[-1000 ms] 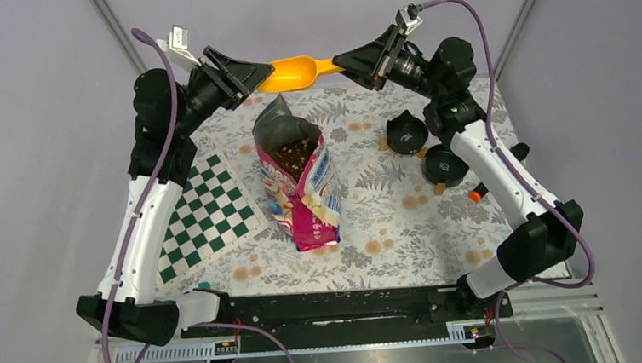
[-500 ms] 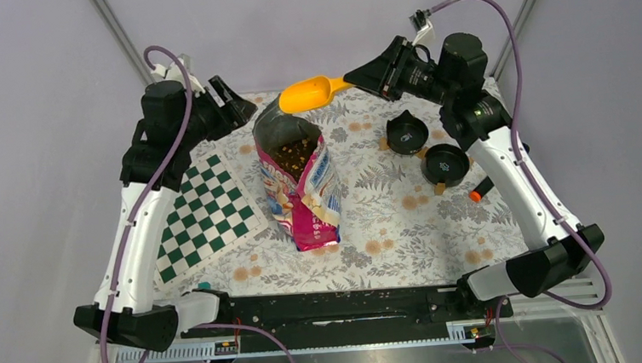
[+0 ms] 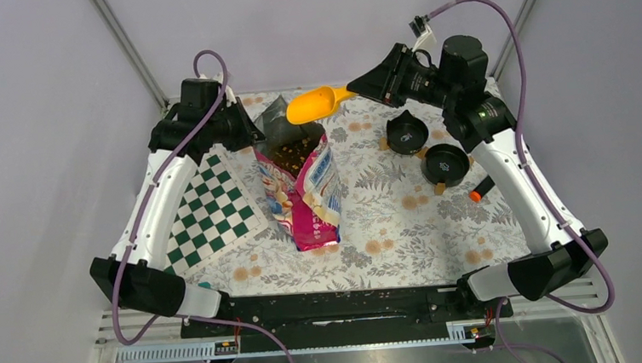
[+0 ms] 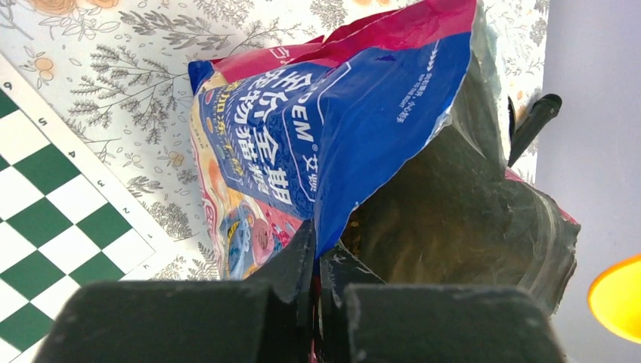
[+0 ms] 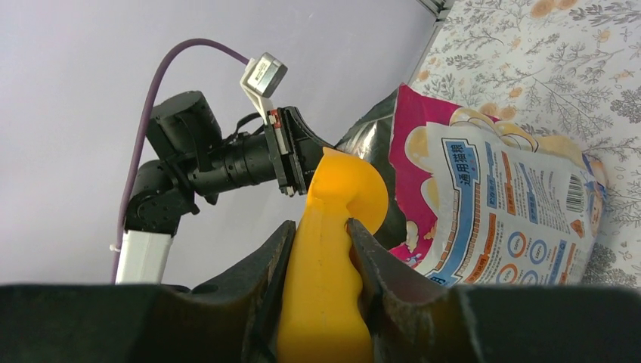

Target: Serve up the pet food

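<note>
On the flowered table [image 3: 406, 227] stands an open bag [image 3: 306, 195], its rim pinched in the closed jaws of the left gripper [image 4: 316, 253], while the right gripper [image 5: 321, 231] clamps the handle of an orange scoop [image 3: 312, 105] in the air near the bag's top, and the pet food [image 3: 293, 153] lies inside the bag.

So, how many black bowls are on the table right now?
2. One black bowl stands to the right of the cat food bag; the other black bowl sits beside it, nearer the arm bases. The right arm could hide more.
</note>
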Controlling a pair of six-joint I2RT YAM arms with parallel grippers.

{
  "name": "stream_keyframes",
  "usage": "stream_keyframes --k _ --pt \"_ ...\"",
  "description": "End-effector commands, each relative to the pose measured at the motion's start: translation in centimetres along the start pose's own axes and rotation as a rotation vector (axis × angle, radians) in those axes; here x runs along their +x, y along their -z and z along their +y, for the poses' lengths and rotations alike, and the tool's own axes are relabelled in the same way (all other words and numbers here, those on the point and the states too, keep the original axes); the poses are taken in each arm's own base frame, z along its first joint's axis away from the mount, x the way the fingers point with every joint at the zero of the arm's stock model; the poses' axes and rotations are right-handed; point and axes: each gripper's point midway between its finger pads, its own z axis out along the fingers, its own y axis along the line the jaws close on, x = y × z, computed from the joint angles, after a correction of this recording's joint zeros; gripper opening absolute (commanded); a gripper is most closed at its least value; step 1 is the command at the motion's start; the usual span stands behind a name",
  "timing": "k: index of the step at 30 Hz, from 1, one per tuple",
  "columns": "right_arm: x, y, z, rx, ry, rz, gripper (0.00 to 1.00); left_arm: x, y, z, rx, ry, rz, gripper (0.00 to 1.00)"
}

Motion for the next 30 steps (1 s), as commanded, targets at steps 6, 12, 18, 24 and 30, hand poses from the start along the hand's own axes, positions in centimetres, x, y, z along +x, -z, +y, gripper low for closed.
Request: stream_keyframes --k 6,12,18,24,30 --pt "-0.5 2.2 3.1 -0.043 0.098 -0.004 0.0 -9.5 3.0 -5.6 0.156 0.014 -0.306 0.0" --pt "-0.1 2.5 3.0 -0.033 0.114 0.011 0.0 -14.6 5.0 -7.7 0.221 -0.005 -0.453 0.0" --pt "0.4 1.7 1.4 0.001 0.109 0.034 0.0 -16.1 5.2 -8.6 0.258 0.004 -0.48 0.0" --pt "1.3 -0.3 -1.6 0.044 0.059 0.088 0.0 -16.0 5.3 -10.3 0.356 -0.003 -0.468 0.0" --pt "2.4 -0.4 -6.6 0.22 0.035 0.086 0.0 -12.0 5.4 -13.9 0.453 -0.059 -0.377 0.0"
